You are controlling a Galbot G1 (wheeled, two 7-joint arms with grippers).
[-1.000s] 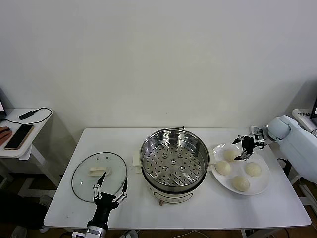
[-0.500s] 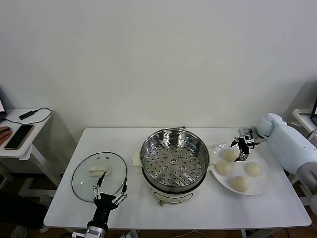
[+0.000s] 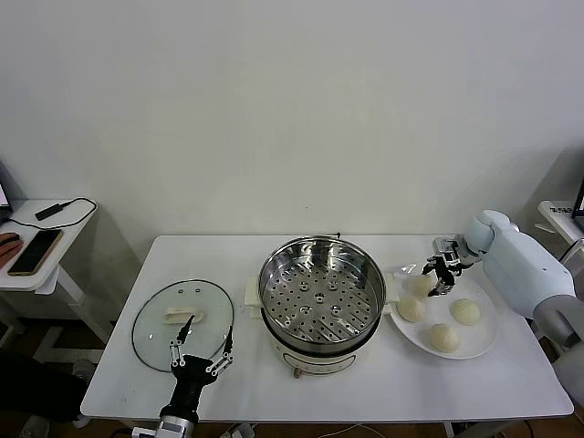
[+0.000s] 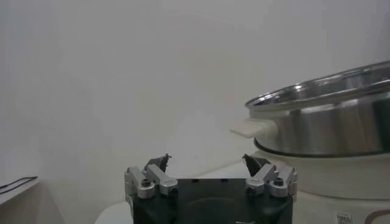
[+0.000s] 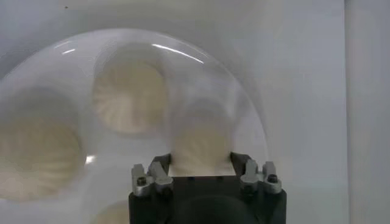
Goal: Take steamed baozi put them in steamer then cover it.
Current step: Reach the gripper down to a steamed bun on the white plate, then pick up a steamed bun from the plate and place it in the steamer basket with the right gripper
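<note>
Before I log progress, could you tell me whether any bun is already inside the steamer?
No, the steamer shows only its bare perforated tray, and all four baozi sit on the white plate.

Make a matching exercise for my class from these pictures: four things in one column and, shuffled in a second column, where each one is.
Things:
1. cover
2. steamer
3. baozi
4. phone

Places:
A. on the side table at far left
B. on the white plate
C. flat on the table, left of the pot
D. middle of the table, lid off

Pairs: 1-C, 2-D, 3-B, 4-A
</note>
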